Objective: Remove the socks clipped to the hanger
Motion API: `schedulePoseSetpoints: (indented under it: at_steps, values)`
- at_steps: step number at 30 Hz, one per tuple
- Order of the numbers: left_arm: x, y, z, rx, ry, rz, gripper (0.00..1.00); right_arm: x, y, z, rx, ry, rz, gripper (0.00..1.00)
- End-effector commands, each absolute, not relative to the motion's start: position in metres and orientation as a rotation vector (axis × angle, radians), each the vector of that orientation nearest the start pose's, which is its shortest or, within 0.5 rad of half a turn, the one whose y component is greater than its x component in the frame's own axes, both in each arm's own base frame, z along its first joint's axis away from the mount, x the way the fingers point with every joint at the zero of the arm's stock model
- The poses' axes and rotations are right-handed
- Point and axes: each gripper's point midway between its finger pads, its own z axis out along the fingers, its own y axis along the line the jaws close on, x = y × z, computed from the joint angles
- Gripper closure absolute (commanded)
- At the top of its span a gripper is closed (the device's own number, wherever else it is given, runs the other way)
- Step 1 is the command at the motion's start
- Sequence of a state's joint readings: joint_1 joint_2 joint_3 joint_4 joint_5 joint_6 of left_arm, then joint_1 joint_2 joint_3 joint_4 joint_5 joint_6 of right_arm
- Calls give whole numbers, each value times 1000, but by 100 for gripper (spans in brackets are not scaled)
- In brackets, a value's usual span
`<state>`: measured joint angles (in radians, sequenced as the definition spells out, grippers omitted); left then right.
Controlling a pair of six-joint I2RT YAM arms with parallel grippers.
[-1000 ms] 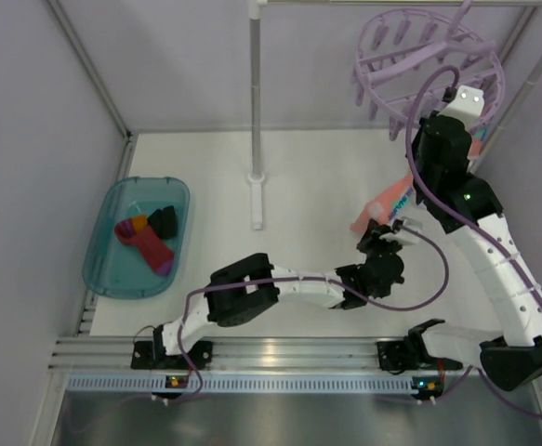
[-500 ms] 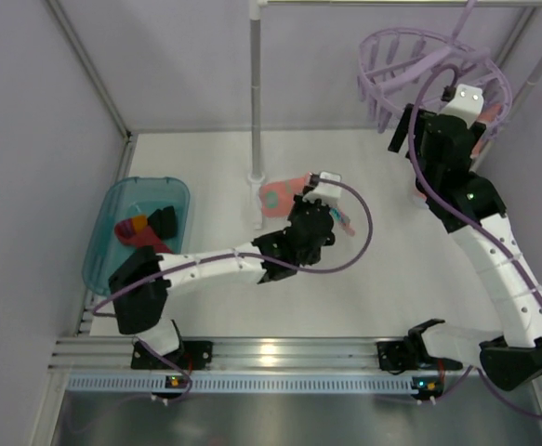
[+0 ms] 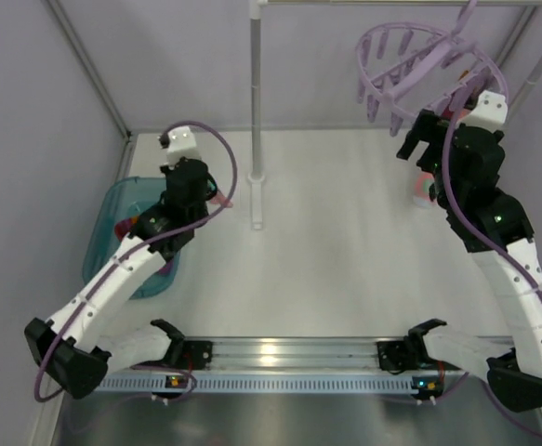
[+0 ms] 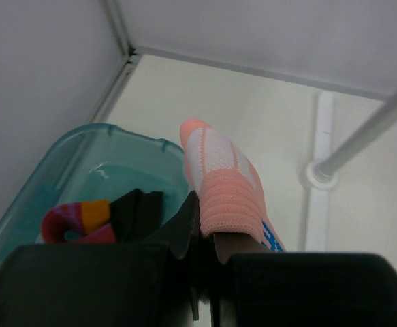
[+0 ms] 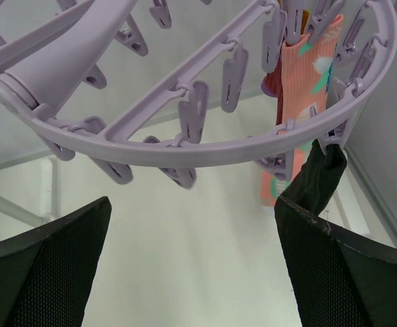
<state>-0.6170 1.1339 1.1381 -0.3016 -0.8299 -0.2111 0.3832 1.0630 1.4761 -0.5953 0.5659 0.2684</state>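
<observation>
left fingers (image 4: 182,228) clamp salmon sock (image 4: 222,180) over teal tub (image 4: 62,160) (loose socks (image 4: 79,221) inside); right fingers (image 5: 55,272) wide under hanger (image 5: 205,148), patterned sock (image 5: 308,71) and black sock (image 5: 319,178) clipped on.

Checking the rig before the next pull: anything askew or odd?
The hanger hangs tilted rather than level, with a patterned salmon sock and a black sock clipped on one side. Nothing looks spilled or damaged.

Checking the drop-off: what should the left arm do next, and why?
Probably shift the left gripper a little further over the teal tub before releasing: its jaws are shut on the salmon sock, which hangs above the tub's rim, partly over the table.
</observation>
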Motion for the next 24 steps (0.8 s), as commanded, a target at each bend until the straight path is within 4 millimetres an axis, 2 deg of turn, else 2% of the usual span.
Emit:
schedulePoseSetpoints:
  at_steps: [1,3,4,6,7,9,10,14,15,16,17,18,19,22,24]
  values:
    - [338,-42,305,-289,1837,194,100,313,41,427,298,1686,42,1]
    - [339,-17,293,-344,1879,251,100,314,43,424,293,1694,47,0]
    - [338,6,288,-407,1884,301,100,315,43,423,289,1698,47,0]
    - [335,21,268,-463,1925,329,100,314,44,423,285,1699,48,1]
    - [333,39,260,-523,1933,346,100,313,44,422,281,1701,51,1]
    - [332,50,238,-584,1975,316,100,310,42,422,283,1698,49,1]
    - [330,65,232,-650,1976,325,100,310,43,422,279,1698,53,1]
    - [337,67,197,-703,2057,317,100,305,45,421,276,1701,77,1]
    - [338,68,192,-714,2067,333,88,304,45,423,274,1700,85,1]
    - [339,68,187,-737,2073,327,40,302,47,421,263,1715,90,1]
    - [339,65,183,-740,2084,317,21,301,47,421,261,1723,93,0]
    - [340,64,182,-741,2086,304,7,298,47,424,266,1722,100,0]
    - [340,62,182,-751,2083,286,2,297,48,424,262,1728,106,1]
    - [341,57,195,-768,2046,229,2,289,46,424,266,1740,112,0]
    - [341,54,213,-765,1999,183,2,282,44,430,276,1738,123,1]
